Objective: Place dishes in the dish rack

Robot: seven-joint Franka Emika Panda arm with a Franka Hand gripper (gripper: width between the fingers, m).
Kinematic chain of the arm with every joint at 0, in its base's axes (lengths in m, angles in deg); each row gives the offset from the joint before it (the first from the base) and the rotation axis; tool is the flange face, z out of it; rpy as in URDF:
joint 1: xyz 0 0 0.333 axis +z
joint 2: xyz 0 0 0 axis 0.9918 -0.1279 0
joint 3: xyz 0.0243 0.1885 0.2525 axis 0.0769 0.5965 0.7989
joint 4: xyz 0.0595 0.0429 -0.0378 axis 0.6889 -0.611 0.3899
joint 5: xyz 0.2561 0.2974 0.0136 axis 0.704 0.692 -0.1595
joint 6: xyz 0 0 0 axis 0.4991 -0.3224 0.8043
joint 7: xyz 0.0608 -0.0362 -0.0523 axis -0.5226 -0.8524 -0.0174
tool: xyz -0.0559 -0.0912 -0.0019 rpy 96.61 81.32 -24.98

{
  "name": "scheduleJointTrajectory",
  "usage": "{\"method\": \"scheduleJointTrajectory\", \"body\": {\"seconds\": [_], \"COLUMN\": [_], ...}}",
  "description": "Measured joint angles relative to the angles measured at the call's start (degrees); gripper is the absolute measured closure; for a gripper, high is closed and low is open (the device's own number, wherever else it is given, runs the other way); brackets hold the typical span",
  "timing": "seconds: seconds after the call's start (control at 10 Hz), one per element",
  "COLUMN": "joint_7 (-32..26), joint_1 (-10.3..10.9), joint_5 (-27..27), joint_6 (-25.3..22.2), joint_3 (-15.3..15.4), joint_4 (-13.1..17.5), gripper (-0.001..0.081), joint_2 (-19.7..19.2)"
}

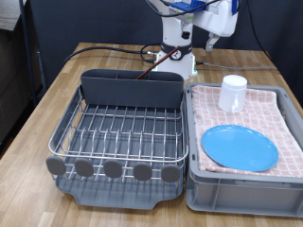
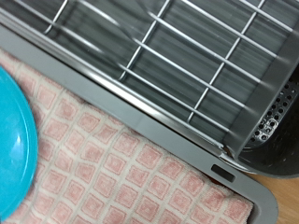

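The dish rack (image 1: 66, 123) stands at the exterior view's left, its wire grid bare, with the tall grey cutlery bin (image 1: 131, 87) along its far side. A thin reddish-brown stick (image 1: 159, 60), perhaps the wooden spoon, slants above that bin's far rim. The white mug (image 1: 232, 93) and the blue plate (image 1: 240, 148) rest on the checked cloth at the right. My gripper (image 1: 210, 40) hangs high above the table's far end, beyond the mug, with nothing visible in it. The wrist view shows the plate's edge (image 2: 11, 140), the rack's wire grid (image 2: 187, 56) and the cutlery bin (image 2: 276, 112), but no fingers.
The pink checked cloth (image 1: 279, 118) lines a grey bin (image 1: 241, 194) that stands against the rack's right side; its rim (image 2: 140, 117) crosses the wrist view. Cables lie on the wooden table (image 1: 95, 52) near the robot's base (image 1: 175, 61). A row of rounded tabs (image 1: 114, 170) fronts the rack.
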Motion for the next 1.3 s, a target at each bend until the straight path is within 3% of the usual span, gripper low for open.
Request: {"method": "scheduleJointTrajectory", "body": {"seconds": [0.2,0.5,1.3], "joint_7": [-0.58,-2.39,-2.45], "joint_1": [0.23,1.37,2.36], "joint_5": [-0.07,0.45,0.76], "joint_6": [1.65,1.76,-0.57], "joint_3": [0.07,0.11,3.89], "joint_4": [0.23,3.68,19.23], "gripper": [0.0004,0.0004,0.0004], "joint_2": [-0.58,-4.74,-20.70]}}
